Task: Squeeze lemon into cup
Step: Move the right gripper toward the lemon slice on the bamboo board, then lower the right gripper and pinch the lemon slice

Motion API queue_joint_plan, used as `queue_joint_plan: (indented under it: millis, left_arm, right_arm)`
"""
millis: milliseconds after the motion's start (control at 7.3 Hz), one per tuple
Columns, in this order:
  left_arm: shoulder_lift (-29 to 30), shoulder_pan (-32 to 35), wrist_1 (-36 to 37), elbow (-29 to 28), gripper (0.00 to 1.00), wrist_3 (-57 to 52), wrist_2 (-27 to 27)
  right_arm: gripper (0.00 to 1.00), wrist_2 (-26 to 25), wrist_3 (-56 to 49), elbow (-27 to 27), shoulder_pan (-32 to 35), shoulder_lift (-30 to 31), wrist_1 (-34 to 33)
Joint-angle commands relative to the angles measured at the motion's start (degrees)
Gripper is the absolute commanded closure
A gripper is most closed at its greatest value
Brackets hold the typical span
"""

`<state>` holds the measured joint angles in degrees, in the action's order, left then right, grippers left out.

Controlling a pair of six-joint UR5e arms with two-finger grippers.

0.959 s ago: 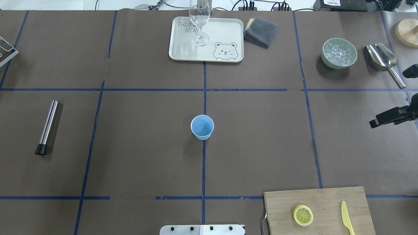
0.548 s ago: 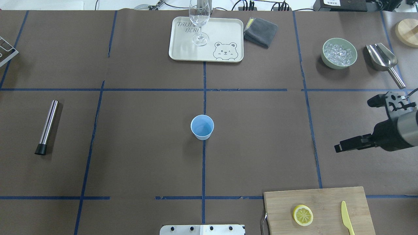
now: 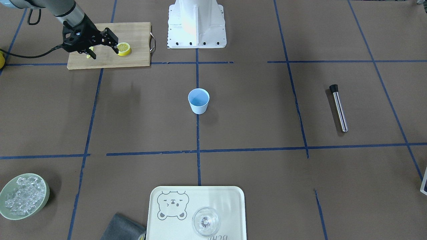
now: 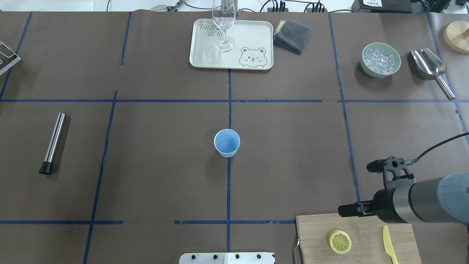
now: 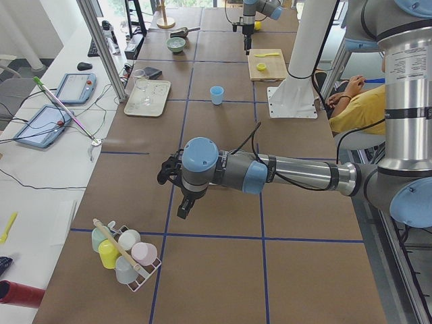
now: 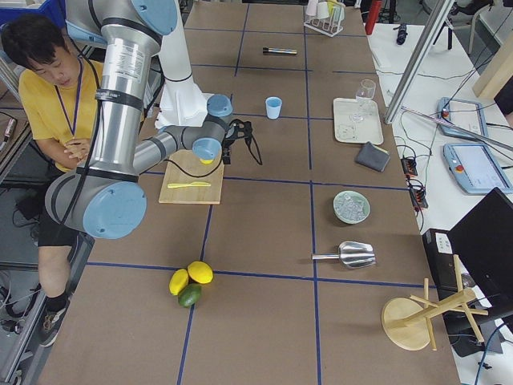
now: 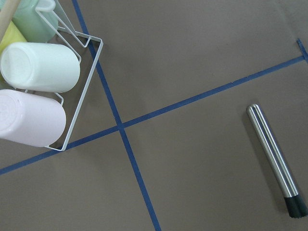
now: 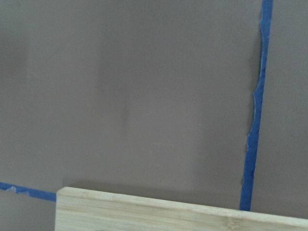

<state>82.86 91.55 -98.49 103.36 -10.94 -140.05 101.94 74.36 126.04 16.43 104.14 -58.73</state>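
The lemon slice (image 4: pixel 340 242) lies flat on the wooden cutting board (image 4: pixel 366 225) at the near right; only one slice shows. It also shows in the front view (image 3: pixel 124 49). The light-blue cup (image 4: pixel 226 143) stands upright at the table's middle, also seen in the front view (image 3: pixel 198 101). My right gripper (image 4: pixel 346 211) hovers over the board's far edge, just beyond the slice. In the front view it (image 3: pixel 104 47) is open and empty, one finger (image 3: pixel 113 38) close to the slice. My left gripper (image 5: pixel 182 202) shows only in the exterior left view; I cannot tell its state.
A yellow knife (image 4: pixel 389 244) lies on the board right of the slice. A tray (image 4: pixel 205 55) with a wine glass (image 4: pixel 224 22), a grey cloth (image 4: pixel 292 35), a bowl of ice (image 4: pixel 380 59) and a metal scoop (image 4: pixel 428 64) stand at the back. A steel muddler (image 4: pixel 53 143) lies at the left.
My right arm has swung in from the right edge toward the near side and now sits over the cutting board's far edge. The cup and slice have not moved.
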Motion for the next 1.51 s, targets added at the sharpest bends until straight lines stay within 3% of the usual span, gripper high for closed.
queue_joint_plan:
  millis: [0, 685, 1371]
  left_arm:
    - [-0.1, 0.0, -0.1, 0.2, 0.0, 0.3, -0.1]
    - [-0.1, 0.0, -0.4, 0.1, 0.0, 0.5, -0.1]
    - [-0.1, 0.0, -0.3, 0.2, 0.0, 0.5, -0.1]
  right_arm:
    - [0.0, -14.4, 4.5, 1.8, -12.9, -0.2, -4.8]
    - [0.0, -15.9, 14.7, -0.3, -15.6, -4.2, -9.4]
    - [0.04, -15.9, 14.8, -1.2, -15.3, -4.0, -9.5]
